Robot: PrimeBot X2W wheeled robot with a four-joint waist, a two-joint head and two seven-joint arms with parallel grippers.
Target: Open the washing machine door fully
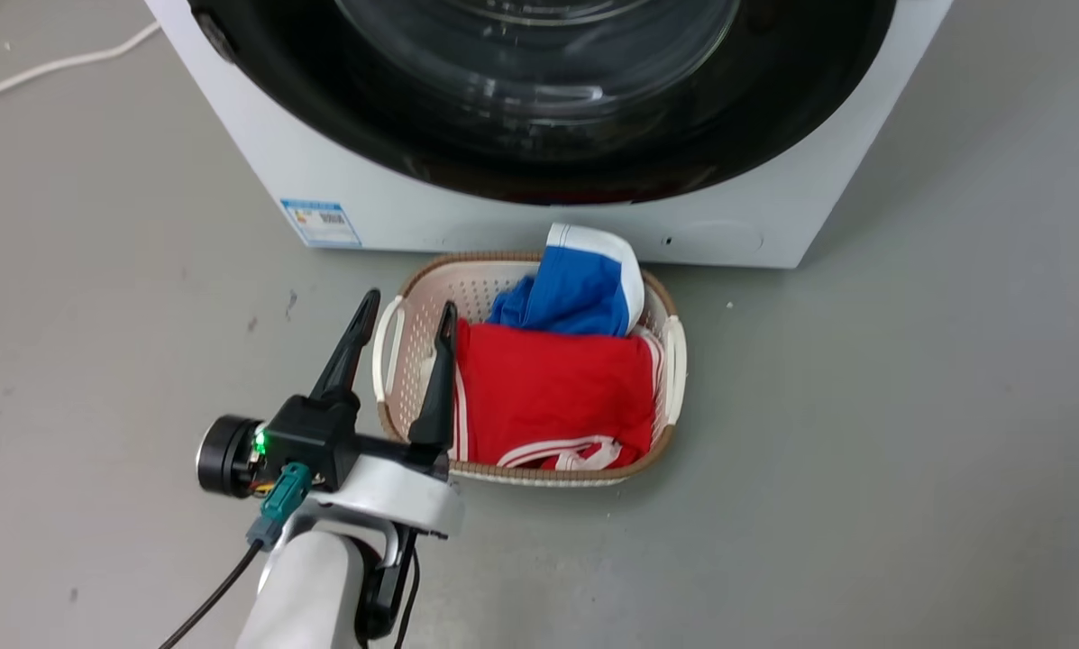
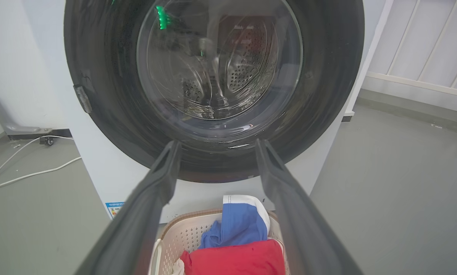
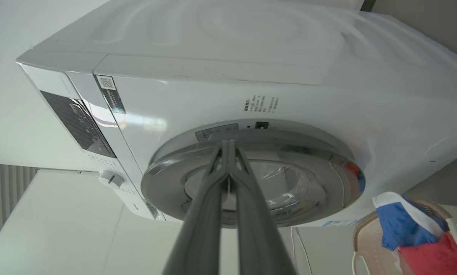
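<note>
The washing machine (image 1: 395,212) stands at the top of the head view, a white box. The washing machine door (image 1: 773,117), glossy black with a clear bowl window, stands partly open. A small latch piece (image 2: 82,98) sits on the door's left rim. My left gripper (image 1: 410,305) is open with nothing in it, hovering over the laundry basket's left edge, short of the door (image 2: 327,76). In the right wrist view my right gripper (image 3: 228,144) is shut with nothing between its fingers. Its tips are at the door's rim (image 3: 175,179); I cannot tell whether they touch it.
A white laundry basket (image 1: 674,361) with red and blue clothes sits on the grey floor right before the machine. White cables (image 2: 29,173) trail on the floor at its left. A slatted white panel (image 2: 423,49) stands to its right. A round filter cover (image 1: 710,239) marks the lower front.
</note>
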